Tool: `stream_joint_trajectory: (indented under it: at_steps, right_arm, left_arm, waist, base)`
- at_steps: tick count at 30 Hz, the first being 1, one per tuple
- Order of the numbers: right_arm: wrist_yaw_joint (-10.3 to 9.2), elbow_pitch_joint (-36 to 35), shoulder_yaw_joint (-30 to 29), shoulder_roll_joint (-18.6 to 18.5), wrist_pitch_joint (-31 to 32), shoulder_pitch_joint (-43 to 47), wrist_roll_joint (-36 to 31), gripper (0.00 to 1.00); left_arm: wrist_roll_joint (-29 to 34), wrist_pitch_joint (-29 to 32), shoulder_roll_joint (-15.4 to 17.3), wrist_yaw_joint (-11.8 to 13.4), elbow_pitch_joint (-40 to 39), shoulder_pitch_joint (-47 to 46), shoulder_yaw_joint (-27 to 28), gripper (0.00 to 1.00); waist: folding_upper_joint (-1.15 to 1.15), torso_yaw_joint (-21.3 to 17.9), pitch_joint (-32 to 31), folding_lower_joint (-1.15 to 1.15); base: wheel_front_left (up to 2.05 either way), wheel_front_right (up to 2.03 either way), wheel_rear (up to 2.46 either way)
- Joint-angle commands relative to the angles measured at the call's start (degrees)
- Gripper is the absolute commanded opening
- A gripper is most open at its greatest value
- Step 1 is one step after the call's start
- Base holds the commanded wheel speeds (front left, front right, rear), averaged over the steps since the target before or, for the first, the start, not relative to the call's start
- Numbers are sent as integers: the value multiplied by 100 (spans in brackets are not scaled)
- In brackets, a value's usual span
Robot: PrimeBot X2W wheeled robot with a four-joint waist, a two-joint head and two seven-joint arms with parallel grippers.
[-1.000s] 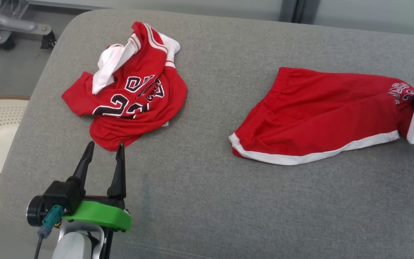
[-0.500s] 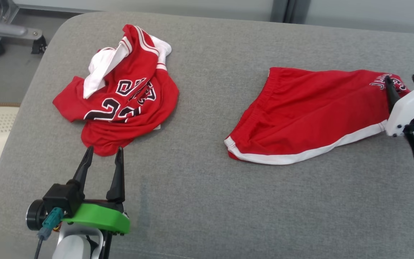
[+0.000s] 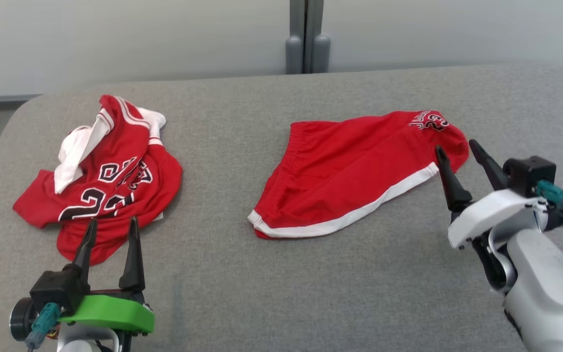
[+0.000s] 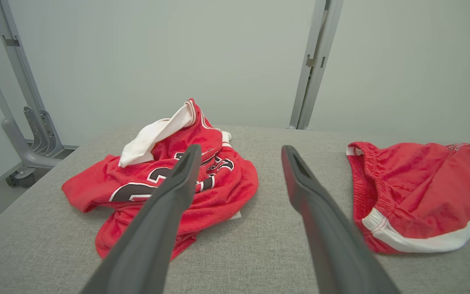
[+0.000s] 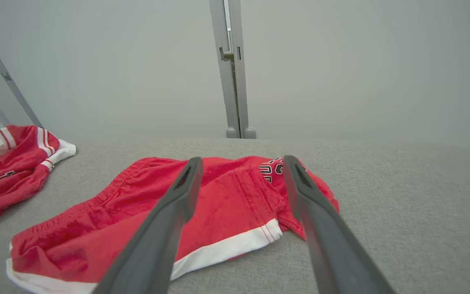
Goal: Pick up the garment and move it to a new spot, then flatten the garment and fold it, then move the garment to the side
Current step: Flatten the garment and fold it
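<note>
My right tool [image 3: 455, 145] stands with its two dark fingers spread apart and nothing between them. It is at the right-hand end of the pair of red basketball shorts with a white hem band [image 3: 350, 166]. From my right wrist, my tool [image 5: 242, 160] has its fingers reaching over that end of the shorts [image 5: 231, 192], one on either side of the small black-and-white lettering. I cannot tell whether the tips touch the cloth.

The shorts lie loose and a little rumpled on the grey fabric-covered worktop [image 3: 281, 283]. They sit right of its middle, with the elastic waistband towards my left and the white band along the near edge.

My left tool [image 3: 113, 221] is spread wide as well and holds nothing. Its fingertips are at the near edge of a crumpled red jersey with black-and-white numerals and a white lining [image 3: 115, 146]. From my left wrist, my tool [image 4: 240, 150] has one finger crossing in front of the jersey [image 4: 227, 183]. The other points at bare worktop [image 4: 259, 245], with the shorts [image 4: 414, 188] off to that side.

The jersey and the shorts lie well apart. Behind the worktop, a grey upright post [image 3: 306, 34] stands against a pale wall.
</note>
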Motion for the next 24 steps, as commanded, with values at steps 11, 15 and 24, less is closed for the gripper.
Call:
stream_joint_trajectory:
  at_steps: [11,15,24]
  right_arm:
    - [-8,-1521,-1029,893,-24,2102,-655,100]
    - [-8,-1616,-1183,922,-24,2225,-778,100]
    - [-8,-1687,-1308,978,-25,2206,-803,100]
  left_arm:
    - [-7,-2,-48,-14,-132,487,48,100]
    - [23,-2,-42,-15,-129,513,4,100]
    - [-37,-2,-4,-17,-93,410,-155,100]
  waist:
    - [0,-489,-503,0]
    - [0,-490,-504,0]
    - [0,-410,-422,0]
  base:
    - [0,0,0]
    - [0,0,0]
    - [0,0,0]
